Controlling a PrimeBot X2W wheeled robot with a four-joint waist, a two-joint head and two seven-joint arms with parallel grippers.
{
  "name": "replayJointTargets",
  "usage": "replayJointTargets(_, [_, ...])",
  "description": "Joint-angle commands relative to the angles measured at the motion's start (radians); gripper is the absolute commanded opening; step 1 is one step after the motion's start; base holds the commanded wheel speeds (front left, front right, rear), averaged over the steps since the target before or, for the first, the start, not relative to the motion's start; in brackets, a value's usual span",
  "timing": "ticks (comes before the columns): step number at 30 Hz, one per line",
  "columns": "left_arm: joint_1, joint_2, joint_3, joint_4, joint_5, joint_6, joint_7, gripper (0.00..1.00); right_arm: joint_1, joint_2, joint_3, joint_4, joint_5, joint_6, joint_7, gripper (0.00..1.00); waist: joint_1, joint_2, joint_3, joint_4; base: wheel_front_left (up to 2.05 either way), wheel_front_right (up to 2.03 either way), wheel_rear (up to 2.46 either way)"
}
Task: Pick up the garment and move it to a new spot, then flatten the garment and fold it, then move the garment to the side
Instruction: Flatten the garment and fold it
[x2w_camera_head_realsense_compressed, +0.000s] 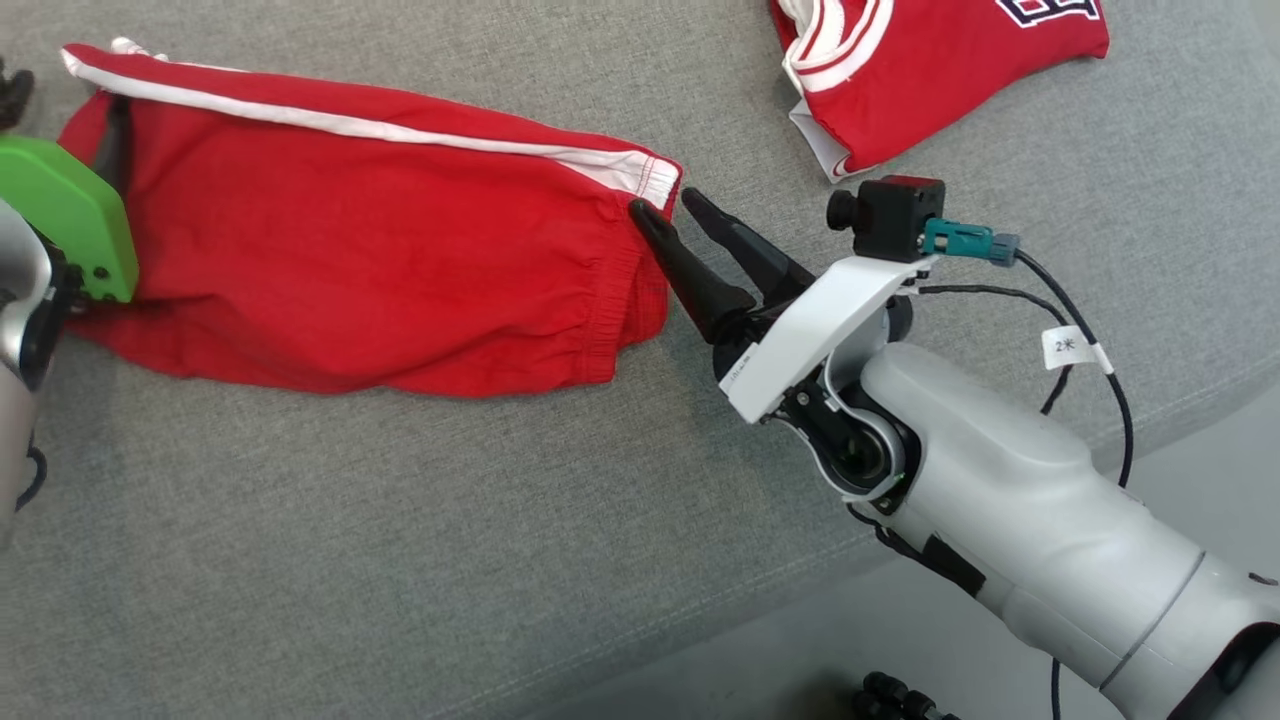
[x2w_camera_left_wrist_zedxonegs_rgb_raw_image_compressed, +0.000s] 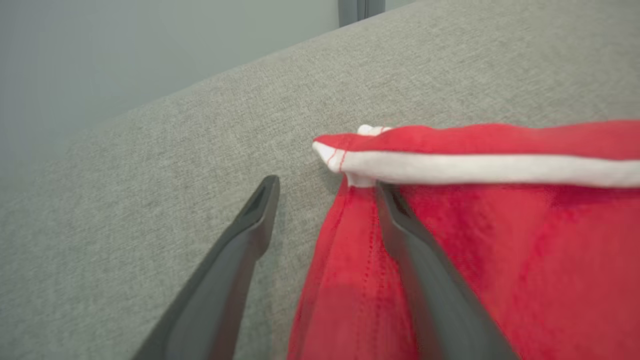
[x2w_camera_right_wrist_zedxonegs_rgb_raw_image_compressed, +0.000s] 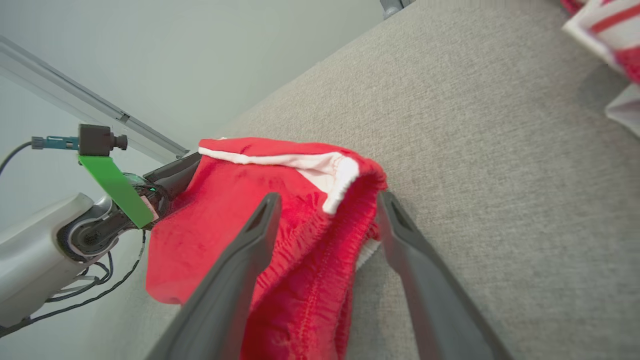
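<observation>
**Desk:** What's the left pincer (x2w_camera_left_wrist_zedxonegs_rgb_raw_image_compressed: 327, 186) doing?

**Operator:** I see it spread wide at the hem end of the red shorts (x2w_camera_head_realsense_compressed: 370, 270). One finger lies on the cloth just under the white stripe (x2w_camera_left_wrist_zedxonegs_rgb_raw_image_compressed: 480, 170), the other on the grey cushion (x2w_camera_head_realsense_compressed: 400, 550) beside it. It pinches nothing.

**Desk:** And the shorts?

**Operator:** They lie on the cushion, stretched between my two pincers.

**Desk:** The right pincer (x2w_camera_head_realsense_compressed: 665, 202)?

**Operator:** Spread too, at the elastic waistband (x2w_camera_right_wrist_zedxonegs_rgb_raw_image_compressed: 320, 260). One finger is over the cloth, the other over the cushion just beside it, gripping nothing. Beyond it, well apart, lies a red jersey (x2w_camera_head_realsense_compressed: 930, 70).
</observation>
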Motion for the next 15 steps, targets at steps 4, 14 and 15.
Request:
replayJointTargets(4, [0.048, -0.009, -0.025, -0.01, -0.035, -0.002, -0.078, 1.0, 0.04, -0.046, -0.028, -0.03, -0.059, 0.0, -0.003, 1.0, -0.0001, -0.0001, -0.055, 0.043, 0.0, 0.0, 0.0])
replayJointTargets(14, [0.148, -0.002, -0.047, -0.069, -0.091, -0.002, -0.236, 1.0, 0.216, -0.074, -0.22, -0.197, -0.355, 0.0, -0.003, 1.0, -0.0001, -0.0001, -0.139, 0.085, 0.0, 0.0, 0.0])
replayJointTargets(15, [0.159, -0.003, -0.044, -0.076, -0.094, -0.002, -0.247, 1.0, 0.237, -0.071, -0.236, -0.213, -0.385, 0.0, -0.003, 1.0, -0.0001, -0.0001, -0.146, 0.088, 0.0, 0.0, 0.0])
